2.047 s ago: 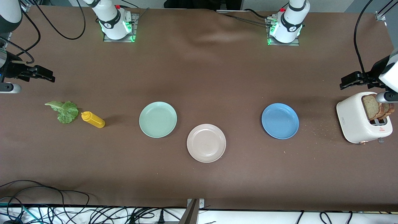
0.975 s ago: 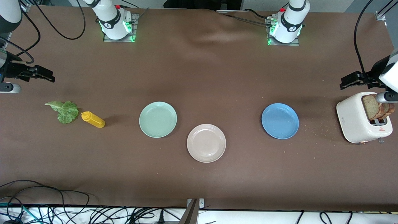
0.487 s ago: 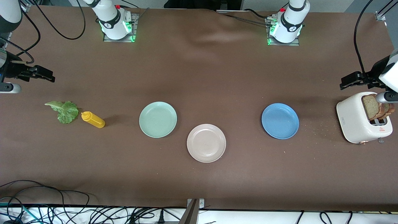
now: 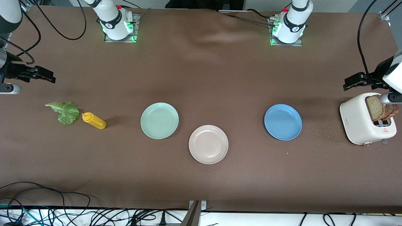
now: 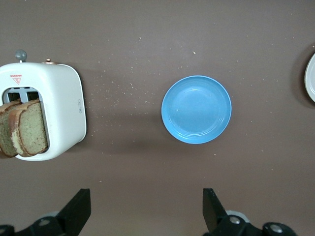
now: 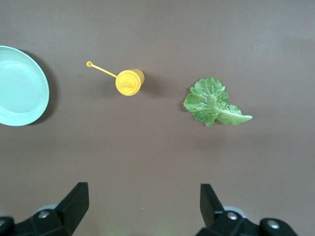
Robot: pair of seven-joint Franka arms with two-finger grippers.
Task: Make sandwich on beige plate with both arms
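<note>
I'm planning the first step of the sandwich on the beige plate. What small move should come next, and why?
Probably lower the left gripper toward the bread slices standing in the toaster. The beige plate is bare, bread goes down first, and that open gripper hangs just beside the toaster. The right gripper, also open, waits above the table near the lettuce leaf.

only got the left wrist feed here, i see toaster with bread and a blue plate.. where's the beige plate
Observer: The beige plate sits mid-table, nearer the front camera than the blue plate, and it holds nothing.
Operator: any lettuce around
Observer: Yes, a lettuce leaf lies at the right arm's end of the table, beside a yellow squeeze bottle.
Operator: what's the right gripper doing
Observer: The right gripper hangs over bare table up from the lettuce, jaws open, holding nothing.
</note>
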